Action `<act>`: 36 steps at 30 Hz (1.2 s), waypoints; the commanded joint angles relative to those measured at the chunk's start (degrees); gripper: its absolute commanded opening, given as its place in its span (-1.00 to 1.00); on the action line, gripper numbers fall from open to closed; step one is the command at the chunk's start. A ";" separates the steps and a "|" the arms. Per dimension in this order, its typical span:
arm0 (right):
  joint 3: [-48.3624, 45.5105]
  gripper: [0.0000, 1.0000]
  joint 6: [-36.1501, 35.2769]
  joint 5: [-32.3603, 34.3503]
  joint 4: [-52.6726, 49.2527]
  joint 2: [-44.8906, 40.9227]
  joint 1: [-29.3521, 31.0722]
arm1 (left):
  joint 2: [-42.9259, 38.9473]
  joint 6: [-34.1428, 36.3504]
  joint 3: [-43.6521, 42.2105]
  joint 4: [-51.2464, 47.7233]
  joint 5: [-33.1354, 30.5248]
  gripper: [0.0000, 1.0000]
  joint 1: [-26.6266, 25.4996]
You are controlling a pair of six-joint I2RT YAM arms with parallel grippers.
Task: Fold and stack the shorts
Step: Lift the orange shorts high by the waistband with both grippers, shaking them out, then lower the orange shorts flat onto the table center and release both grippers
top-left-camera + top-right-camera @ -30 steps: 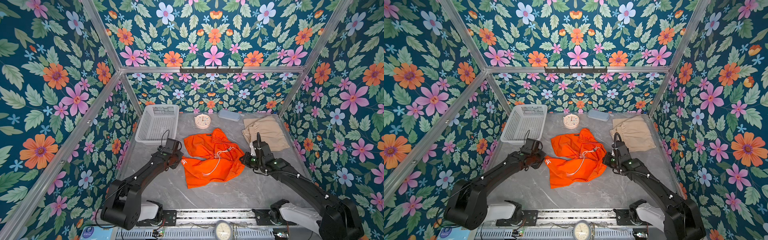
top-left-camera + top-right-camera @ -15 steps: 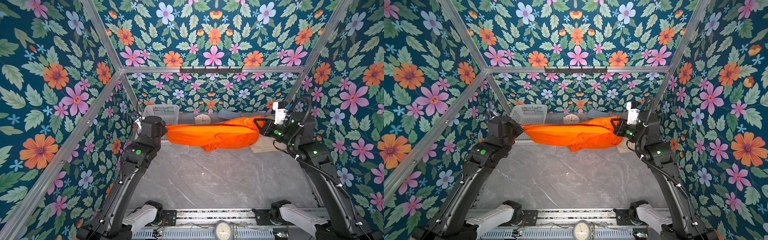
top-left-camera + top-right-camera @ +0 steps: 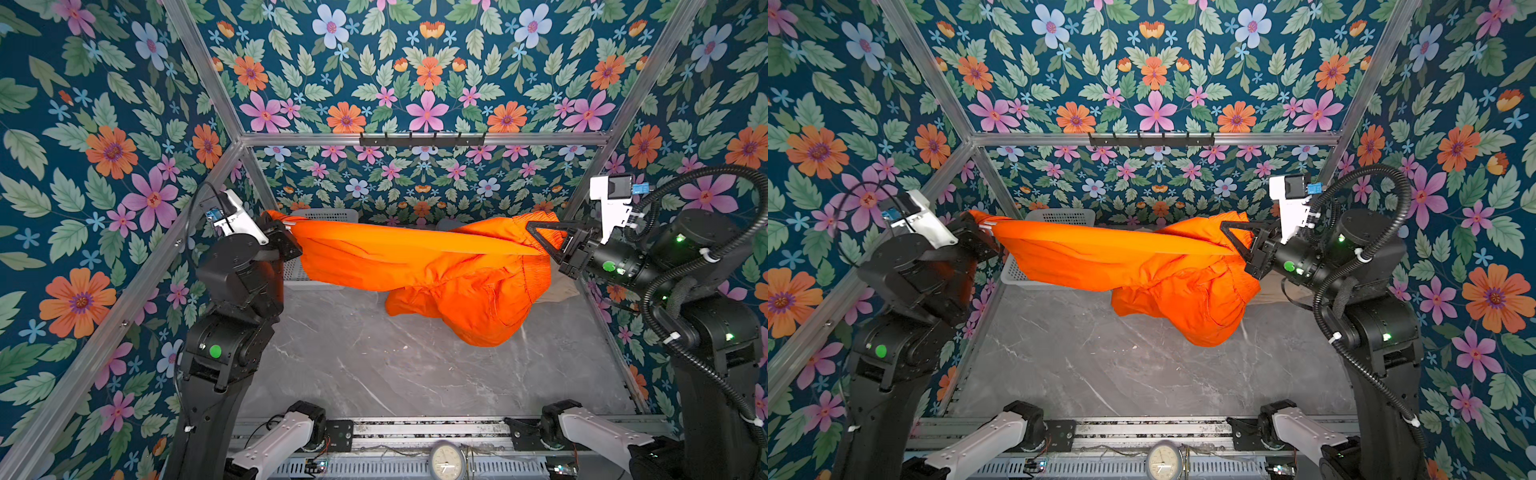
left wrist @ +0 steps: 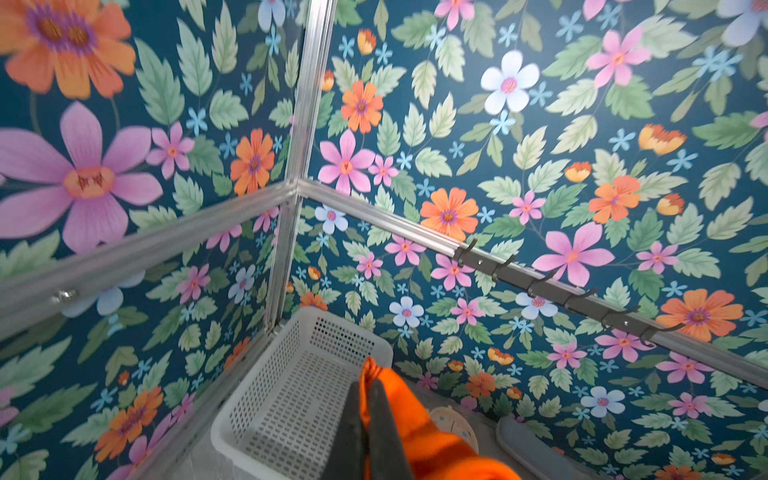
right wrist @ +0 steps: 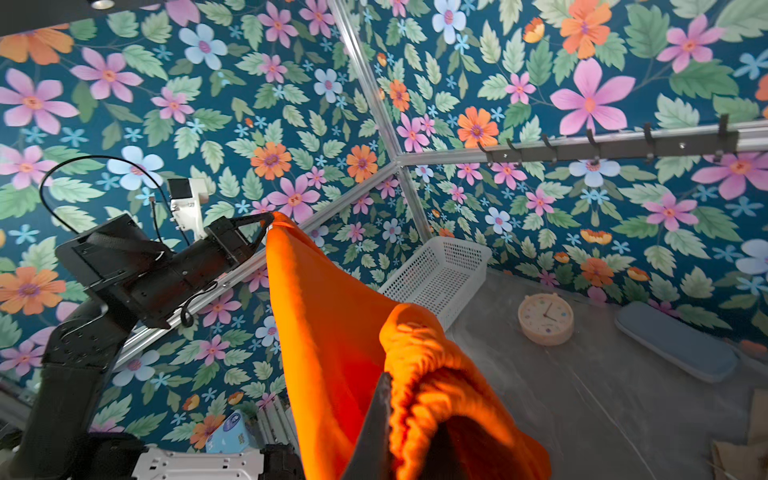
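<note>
Nearest the camera head, the front of the grey marbled worktop (image 3: 374, 365) lay bare in both top views. Above its middle the orange shorts (image 3: 415, 257) hung, seemingly clear of the surface, strung between the two arms. One edge was pulled into a taut line, while the rest sagged in a crumpled bunch, lowest toward the right side.

The left end effector (image 3: 289, 226) was pressed together on a corner of the cloth; which corner, I could not tell. The right end effector (image 3: 540, 243) pinched the cloth beside the gathered waistband.

The fabric looked light and limp. I judged it would drape and bunch wherever it was unsupported, and would lie flat only if lowered with that edge kept tight. The best holds seemed to be the thicker parts, the waistband ends and hem corners, where a thin pinch is less likely to slip.

Farther back, the top views gave only a sliver of the beige shorts (image 3: 557, 293) lying on the worktop by the right arm. They also showed the rim of a white basket (image 3: 328, 214) past the hanging cloth.

The wrist views showed what that cloth hid. The left wrist view showed the basket's perforated walls. The right wrist view showed a round clock (image 5: 545, 319) and a blue-grey pad (image 5: 673, 345) near the back wall. Only the top views showed the whole sagging bunch.
</note>
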 commanded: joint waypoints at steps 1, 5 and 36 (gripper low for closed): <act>4.00 -1.00 -1.60 -2.18 -2.01 2.57 -0.18 | 1.30 5.02 2.84 -0.16 -9.81 -1.00 0.38; 4.66 -1.00 0.86 -3.73 -1.84 7.64 -0.19 | 3.99 3.10 2.56 -1.92 -9.29 -1.00 0.39; -9.13 -1.00 5.01 -10.09 13.61 23.49 -5.72 | 6.75 2.35 -21.80 27.26 13.57 -1.00 4.74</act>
